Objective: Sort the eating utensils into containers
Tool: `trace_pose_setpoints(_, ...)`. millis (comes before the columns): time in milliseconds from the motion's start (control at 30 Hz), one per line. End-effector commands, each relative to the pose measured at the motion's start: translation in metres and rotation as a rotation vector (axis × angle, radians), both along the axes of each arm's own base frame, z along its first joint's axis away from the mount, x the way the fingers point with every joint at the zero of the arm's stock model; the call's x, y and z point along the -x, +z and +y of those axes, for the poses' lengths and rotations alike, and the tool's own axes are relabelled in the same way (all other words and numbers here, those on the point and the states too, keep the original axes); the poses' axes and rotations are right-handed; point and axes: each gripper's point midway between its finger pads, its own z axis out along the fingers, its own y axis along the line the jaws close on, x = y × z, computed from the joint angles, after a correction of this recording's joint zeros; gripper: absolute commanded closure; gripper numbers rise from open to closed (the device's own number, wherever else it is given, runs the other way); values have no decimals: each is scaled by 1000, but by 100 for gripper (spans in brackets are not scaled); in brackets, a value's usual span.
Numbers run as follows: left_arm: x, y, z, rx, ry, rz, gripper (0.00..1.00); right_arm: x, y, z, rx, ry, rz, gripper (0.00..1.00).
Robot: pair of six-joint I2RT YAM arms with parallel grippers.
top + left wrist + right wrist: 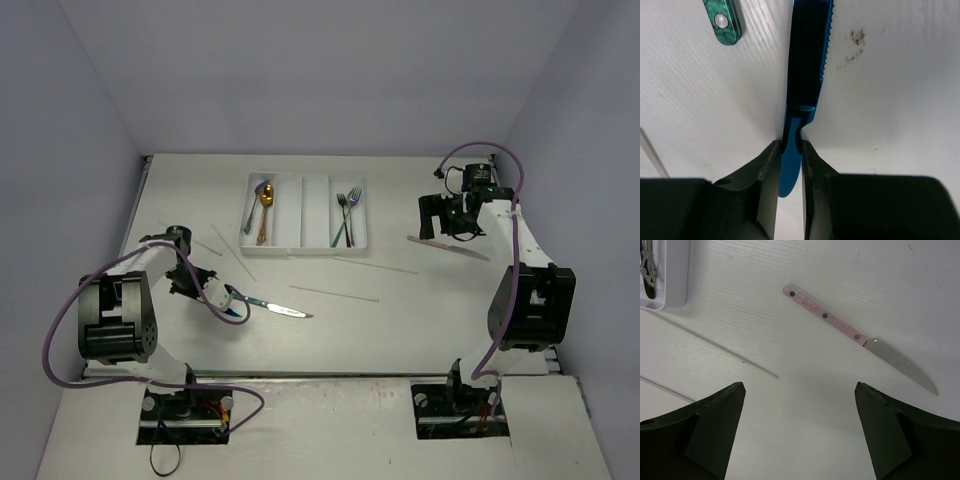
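Observation:
My left gripper (pixel 228 300) is shut on the handle of a blue knife (pixel 807 60), whose serrated blade points away from me, low over the table. In the left wrist view the fingers (pixel 767 160) pinch it from both sides. A green-handled knife (pixel 280 308) lies just to its right; its handle end shows in the left wrist view (pixel 722 20). My right gripper (pixel 440 222) is open and empty above a pink-handled knife (pixel 840 327) lying flat on the table. The white tray (pixel 305 245) holds a purple and a gold spoon (pixel 264 205) in its left compartment and forks (pixel 346 215) in its right one.
Several thin pale sticks lie in front of the tray, one right of centre (pixel 375 265), one in the middle (pixel 335 293) and one on the left (pixel 235 255). A tray corner (pixel 670 295) and a stick (pixel 715 342) show in the right wrist view.

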Motion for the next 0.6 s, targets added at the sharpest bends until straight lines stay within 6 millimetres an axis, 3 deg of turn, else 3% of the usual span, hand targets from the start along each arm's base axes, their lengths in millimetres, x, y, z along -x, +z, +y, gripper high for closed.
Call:
trace_pose_setpoints(0, 18, -5, -43, 149, -530, -56, 100, -8, 7, 0, -17, 1, -18, 11)
trace_pose_setpoints(267, 15, 19, -54, 203, -507, -117, 100, -6, 5, 3, -33, 7, -10, 11)
trace_pose_setpoints(567, 16, 46, -80, 307, -566, -233, 100, -4, 3, 4, -37, 9, -4, 12)
